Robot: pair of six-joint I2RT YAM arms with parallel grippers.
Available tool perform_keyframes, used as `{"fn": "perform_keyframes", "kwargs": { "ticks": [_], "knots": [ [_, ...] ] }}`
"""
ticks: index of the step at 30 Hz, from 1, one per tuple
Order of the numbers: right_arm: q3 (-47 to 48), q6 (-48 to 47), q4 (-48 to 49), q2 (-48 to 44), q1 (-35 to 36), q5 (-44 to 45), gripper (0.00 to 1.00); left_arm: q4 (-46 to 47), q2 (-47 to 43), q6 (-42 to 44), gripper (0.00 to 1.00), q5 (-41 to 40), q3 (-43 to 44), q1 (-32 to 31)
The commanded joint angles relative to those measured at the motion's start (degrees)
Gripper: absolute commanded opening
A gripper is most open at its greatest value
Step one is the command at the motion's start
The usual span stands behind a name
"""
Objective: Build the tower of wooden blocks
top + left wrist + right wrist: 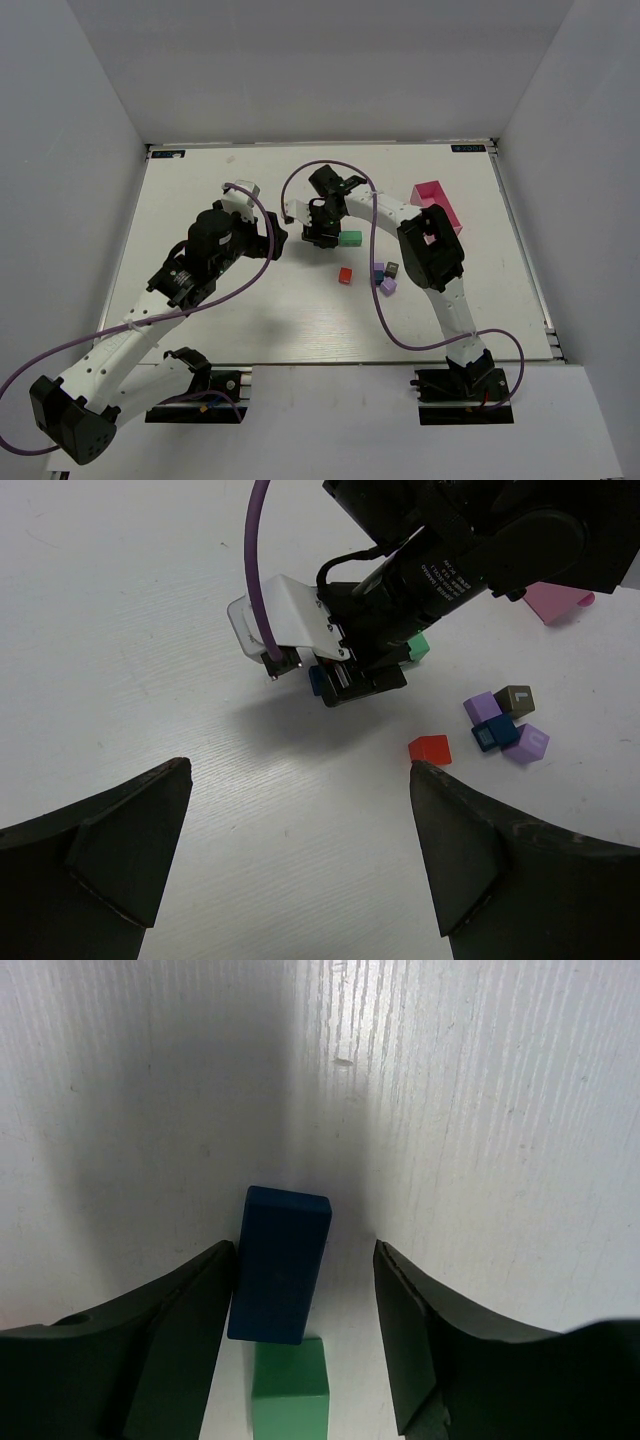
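Observation:
A dark blue block (280, 1265) lies flat on the white table between the fingers of my right gripper (305, 1250). The left finger is against it and the right finger stands apart, so the gripper is open. A green block (290, 1380) lies just to the right of the blue one. In the top view my right gripper (320, 235) is beside the green block (351, 238). A red block (345, 275) lies alone nearer the arms. A cluster of purple (482, 707), dark (516, 698), blue (492, 734) and lilac (527, 743) blocks lies to its right. My left gripper (300, 767) hangs open and empty.
A pink tray (437, 205) stands at the back right, beside the right arm's elbow. Purple cables loop over both arms. White walls close the table (200, 190) on three sides. The left gripper (278, 240) hovers close to the right gripper's left side.

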Motion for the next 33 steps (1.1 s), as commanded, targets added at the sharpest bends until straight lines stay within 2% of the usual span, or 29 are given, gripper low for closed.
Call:
{"fn": "perform_keyframes", "kwargs": {
  "ticks": [1, 33],
  "knots": [
    [1.6, -1.7, -1.6, 0.5, 0.1, -0.2, 0.62, 0.4, -1.4, 0.4, 1.00, 0.0, -0.7, 0.3],
    [-1.1, -9.6, -5.4, -1.2, -0.1, -1.3, 0.59, 0.9, -0.9, 0.4, 1.00, 0.5, -0.7, 0.3]
  ]
}}
